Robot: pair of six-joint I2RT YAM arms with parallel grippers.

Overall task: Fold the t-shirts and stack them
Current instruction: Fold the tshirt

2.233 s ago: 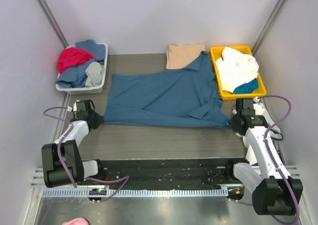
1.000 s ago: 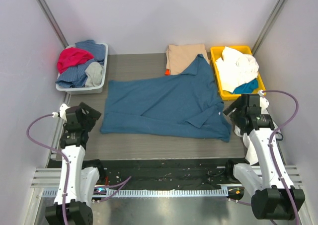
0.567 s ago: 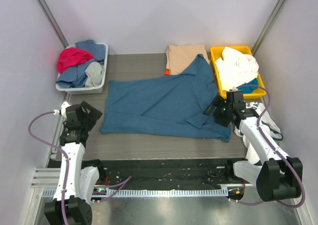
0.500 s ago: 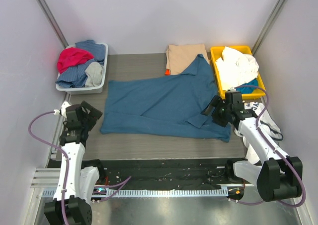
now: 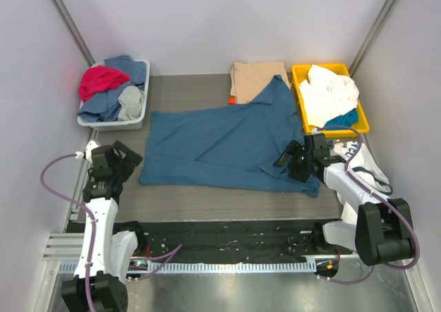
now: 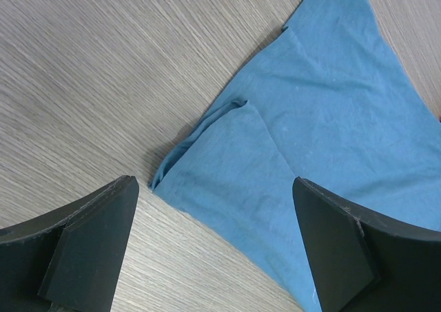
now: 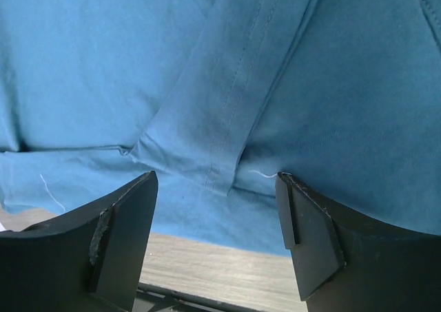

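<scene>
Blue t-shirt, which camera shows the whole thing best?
The top external view: the blue t-shirt lies spread out, almost its whole outline visible. The left wrist view catches only one corner; the right wrist view only a sleeve close up.

Bare tabletop (image 5: 207, 196) along near edge, clear lane left to right. Middle covered by dark teal t-shirt (image 5: 220, 140), flat and low, passable above. Far left corner taken by grey bin (image 5: 110, 125), heaped high with clothes. Far right same deal, yellow bin (image 5: 297, 91). Tan t-shirt (image 5: 251, 76) flat between bins at back. Bare wood around left claw (image 5: 130, 160), just off shirt corner.
</scene>
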